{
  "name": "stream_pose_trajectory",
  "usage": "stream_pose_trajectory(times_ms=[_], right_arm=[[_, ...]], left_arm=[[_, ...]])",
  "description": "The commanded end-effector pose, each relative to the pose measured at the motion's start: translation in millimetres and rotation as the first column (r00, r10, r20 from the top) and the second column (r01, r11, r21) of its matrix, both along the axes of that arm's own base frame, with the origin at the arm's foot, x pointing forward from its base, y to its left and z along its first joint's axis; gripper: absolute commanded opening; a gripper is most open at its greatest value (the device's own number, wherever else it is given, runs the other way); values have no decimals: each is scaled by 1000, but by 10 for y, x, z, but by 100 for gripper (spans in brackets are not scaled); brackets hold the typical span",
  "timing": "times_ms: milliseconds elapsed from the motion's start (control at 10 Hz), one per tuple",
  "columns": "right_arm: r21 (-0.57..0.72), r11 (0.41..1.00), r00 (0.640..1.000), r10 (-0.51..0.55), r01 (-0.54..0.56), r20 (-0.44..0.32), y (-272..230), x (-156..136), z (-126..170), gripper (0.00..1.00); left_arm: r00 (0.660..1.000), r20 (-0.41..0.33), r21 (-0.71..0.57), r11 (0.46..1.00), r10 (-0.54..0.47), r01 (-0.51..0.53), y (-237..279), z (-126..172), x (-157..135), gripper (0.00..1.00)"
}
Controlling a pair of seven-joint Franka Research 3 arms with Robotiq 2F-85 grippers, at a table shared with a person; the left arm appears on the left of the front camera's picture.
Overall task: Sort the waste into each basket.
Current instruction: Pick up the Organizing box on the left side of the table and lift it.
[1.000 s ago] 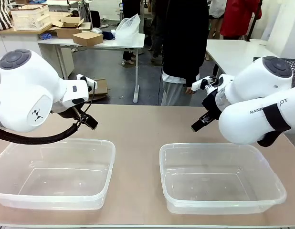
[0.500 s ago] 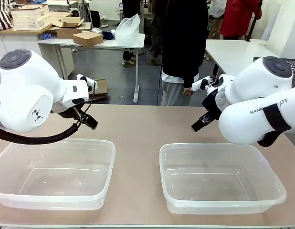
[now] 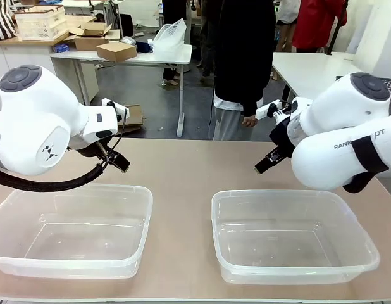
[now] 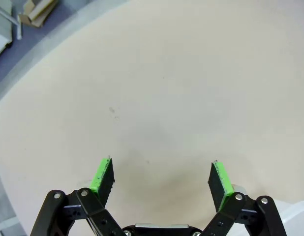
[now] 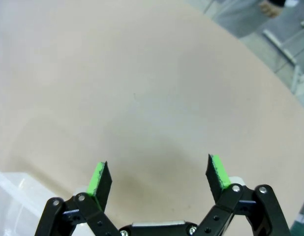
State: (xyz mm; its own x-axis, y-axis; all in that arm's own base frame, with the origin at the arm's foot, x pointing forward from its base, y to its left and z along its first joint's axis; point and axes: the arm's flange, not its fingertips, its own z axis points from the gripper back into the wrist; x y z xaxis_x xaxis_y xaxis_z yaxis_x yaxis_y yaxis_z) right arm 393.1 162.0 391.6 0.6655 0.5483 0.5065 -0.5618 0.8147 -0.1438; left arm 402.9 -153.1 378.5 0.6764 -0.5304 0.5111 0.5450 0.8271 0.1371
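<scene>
On the near half of the pale beige bench, two transparent rectangular plastic tubs with rounded corners and rolled rims stand side by side, a strip of bench top between them. The left tub sits toward the robot's left and the right tub toward its right. Both are upright, and the bench surface shows through their clear floors. The left end effector, black with green pads, hangs above the bench just beyond the far rim of the left tub, touching neither. In the left wrist view its two fingers stand wide apart with the bench top showing between the pads, and a pale edge of the tub shows at the lower right corner. The right end effector hangs just beyond the far left corner of the right tub, above the bench and apart from both. In the right wrist view its fingers are spread wide over the bench top, and a corner of the clear tub shows at the lower left. At the far side of the bench stands a person in a dark top, one hand hanging low by the bench's far edge.
</scene>
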Motion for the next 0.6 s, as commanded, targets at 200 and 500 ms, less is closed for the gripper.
stream_pose_trajectory(times_ms=[200,500], right_arm=[[118,992,999,-40,39,4,48,-1614,1365,100],[30,994,981,-94,101,-171,-46,-2223,886,100]], left_arm=[[957,1,12,957,291,-291,112,1356,-747,100],[991,-77,-166,982,-106,92,84,1491,-1648,100]])
